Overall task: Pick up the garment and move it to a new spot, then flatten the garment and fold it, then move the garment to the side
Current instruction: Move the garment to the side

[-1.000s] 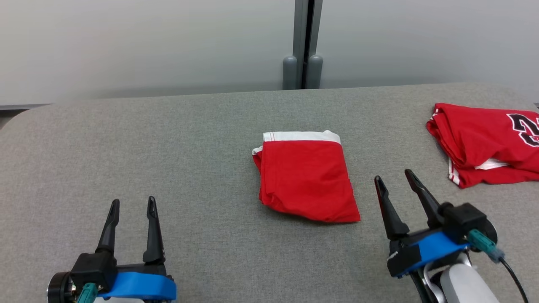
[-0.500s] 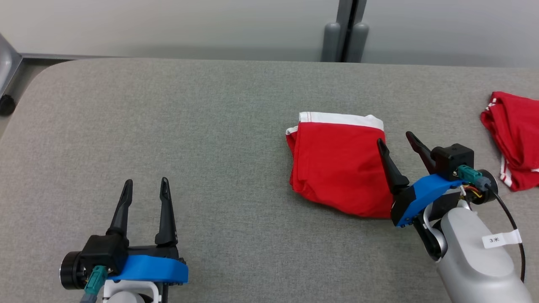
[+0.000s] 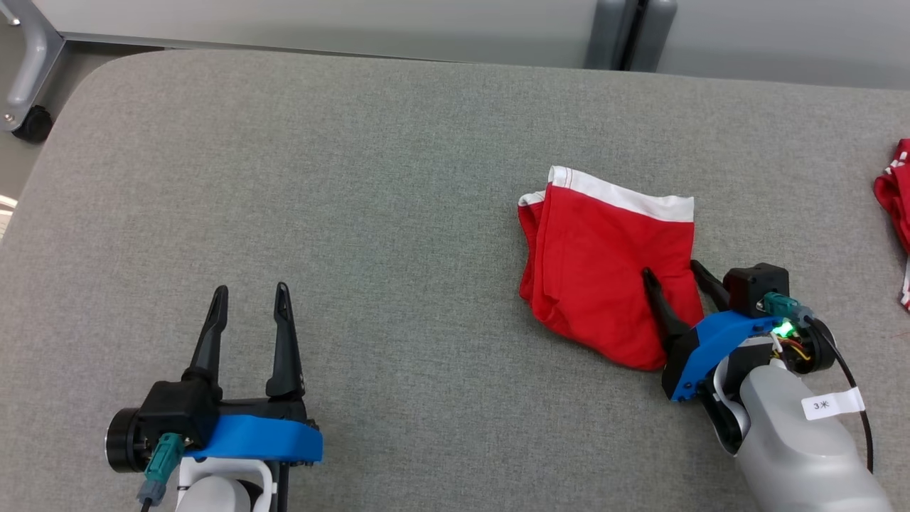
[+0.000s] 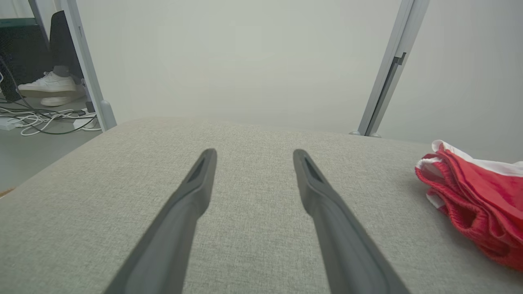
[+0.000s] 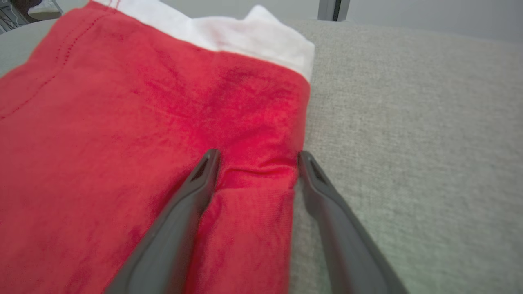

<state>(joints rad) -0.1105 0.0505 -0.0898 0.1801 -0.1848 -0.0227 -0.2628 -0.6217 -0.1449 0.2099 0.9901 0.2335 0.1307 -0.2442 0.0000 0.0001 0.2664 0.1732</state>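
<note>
Right end effector, fingers apart, has advanced to straddle the edge of the folded red garment, centre right of frame; we judge the move aside comes next.

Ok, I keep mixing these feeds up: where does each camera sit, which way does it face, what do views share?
Head view: on the head, facing forward and down at the grey table; left tool open, right tool open astride the red garment's edge.
Left wrist view: on the left wrist, looking along its own fingers across the table toward a wall.
Right wrist view: on the right wrist, looking along its fingers at the garment.
Shared: all three show the garment.
</note>
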